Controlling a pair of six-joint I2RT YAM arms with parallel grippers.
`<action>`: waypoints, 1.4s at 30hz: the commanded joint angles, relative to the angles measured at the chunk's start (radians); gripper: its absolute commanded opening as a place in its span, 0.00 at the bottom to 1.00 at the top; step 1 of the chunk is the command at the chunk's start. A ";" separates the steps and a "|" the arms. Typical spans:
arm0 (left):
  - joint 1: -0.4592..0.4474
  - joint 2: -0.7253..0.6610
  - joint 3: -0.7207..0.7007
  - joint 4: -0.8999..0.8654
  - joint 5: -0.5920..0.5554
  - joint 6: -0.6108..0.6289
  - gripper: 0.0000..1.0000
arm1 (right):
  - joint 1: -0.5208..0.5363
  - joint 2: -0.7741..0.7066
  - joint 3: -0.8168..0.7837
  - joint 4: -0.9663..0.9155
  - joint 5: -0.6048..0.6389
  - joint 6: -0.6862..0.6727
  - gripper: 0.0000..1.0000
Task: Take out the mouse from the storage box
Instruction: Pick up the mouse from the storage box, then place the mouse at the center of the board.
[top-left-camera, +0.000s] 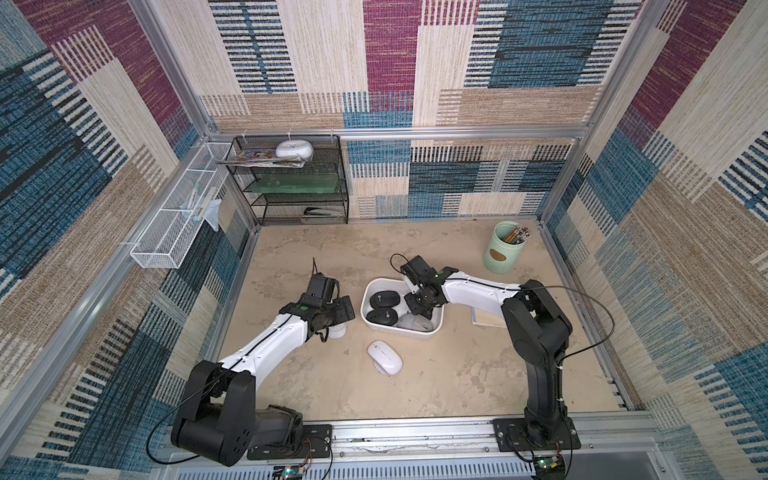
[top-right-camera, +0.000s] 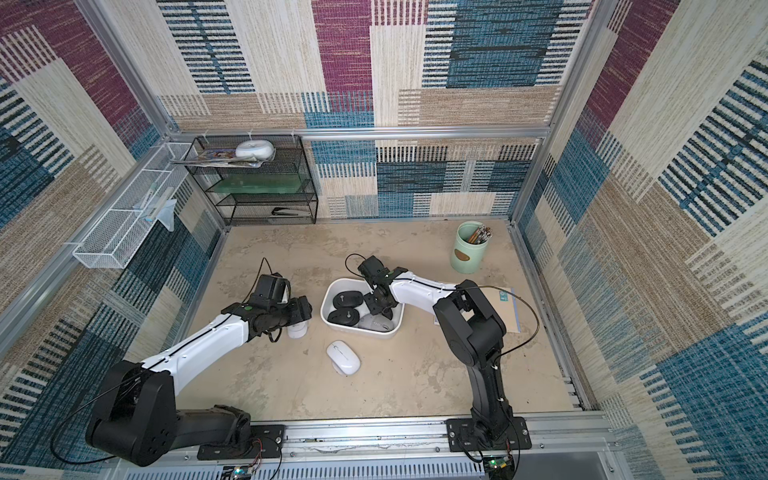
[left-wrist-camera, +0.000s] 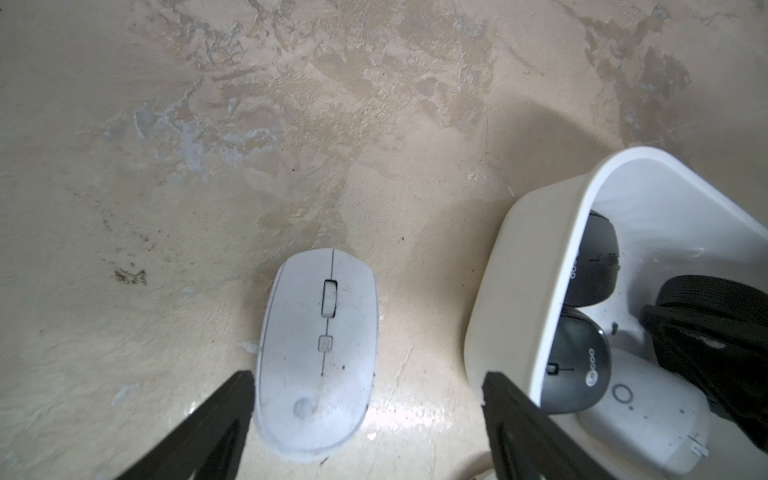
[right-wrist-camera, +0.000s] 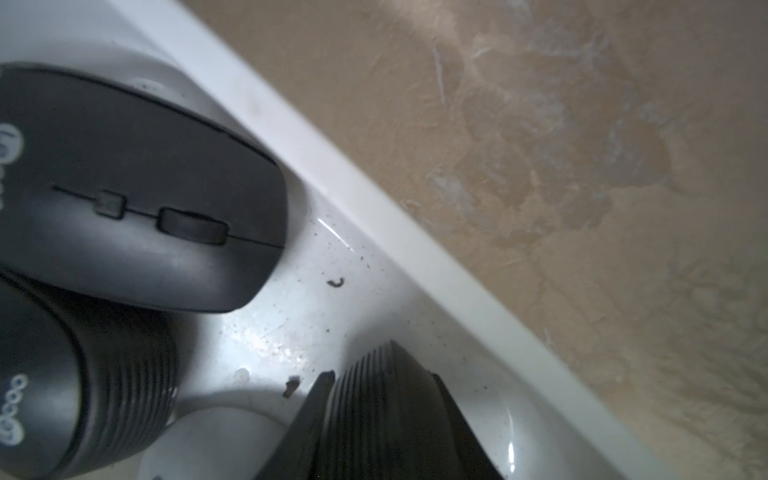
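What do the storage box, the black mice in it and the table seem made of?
Storage box: likely moulded plastic, white, smooth, slightly glossy; highlights show on its floor. Black mice: probably matt plastic; the ribbed side on one may be rubber. Table: hard beige surface, mottled like plaster or a stone print; which, I cannot tell.

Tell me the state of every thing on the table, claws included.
Storage box: upright, open-topped.
Two black mice: flat in the box.
Grey mouse: flat in the box.
Right claw: in the box, shut on a ribbed black mouse.
Left claw: open above a white mouse on the table.
Second white mouse: on the table, untouched.
Pencil cup: upright, holding pencils.
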 joint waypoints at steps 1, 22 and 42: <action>0.000 0.003 0.002 0.000 -0.001 0.001 0.89 | 0.000 -0.029 0.007 0.000 -0.026 0.026 0.23; -0.003 -0.052 -0.021 0.020 0.004 -0.001 0.89 | -0.175 -0.361 -0.120 0.060 -0.090 0.179 0.20; -0.012 -0.073 -0.033 0.040 0.004 0.008 0.90 | -0.357 -0.306 -0.342 0.299 -0.258 0.307 0.19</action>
